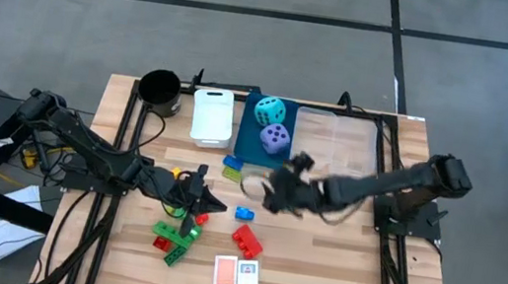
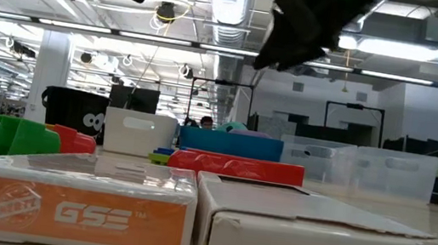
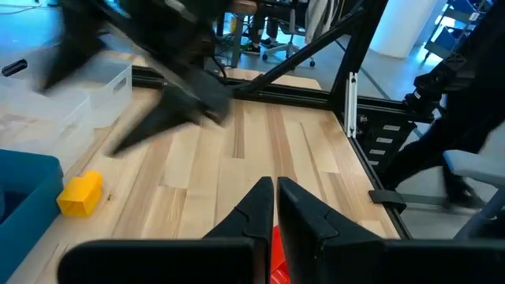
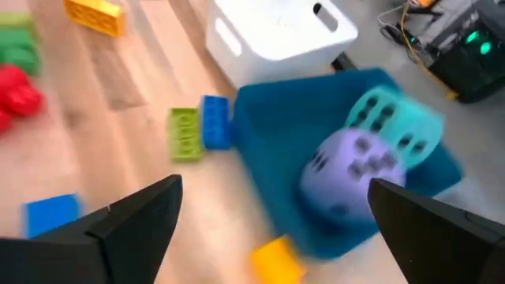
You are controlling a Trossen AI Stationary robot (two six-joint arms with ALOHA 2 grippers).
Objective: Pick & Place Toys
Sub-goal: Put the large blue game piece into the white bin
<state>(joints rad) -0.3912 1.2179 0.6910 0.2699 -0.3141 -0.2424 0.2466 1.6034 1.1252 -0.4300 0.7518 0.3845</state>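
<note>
My left gripper [image 1: 199,194] is shut and empty above the table's middle, over small yellow, red and green bricks [image 1: 176,236]. My right gripper [image 1: 272,189] is open and empty, raised off the table [image 2: 302,22] just in front of the blue bin [image 1: 247,136]. The cyan die [image 4: 394,118] and the purple die [image 4: 351,170] lie inside that bin. A green-and-blue brick [image 4: 197,130] and a yellow brick [image 4: 276,260] lie on the table beside the bin. A blue brick [image 1: 244,212] and a red brick [image 1: 245,238] lie nearer. Two card boxes lie by the near edge.
A black cup [image 1: 160,89], a white bin [image 1: 212,116] and a clear bin [image 1: 334,138] stand along the far edge beside the blue bin. Black frame rails run along the table's left and right sides. Bare wood lies at the right front.
</note>
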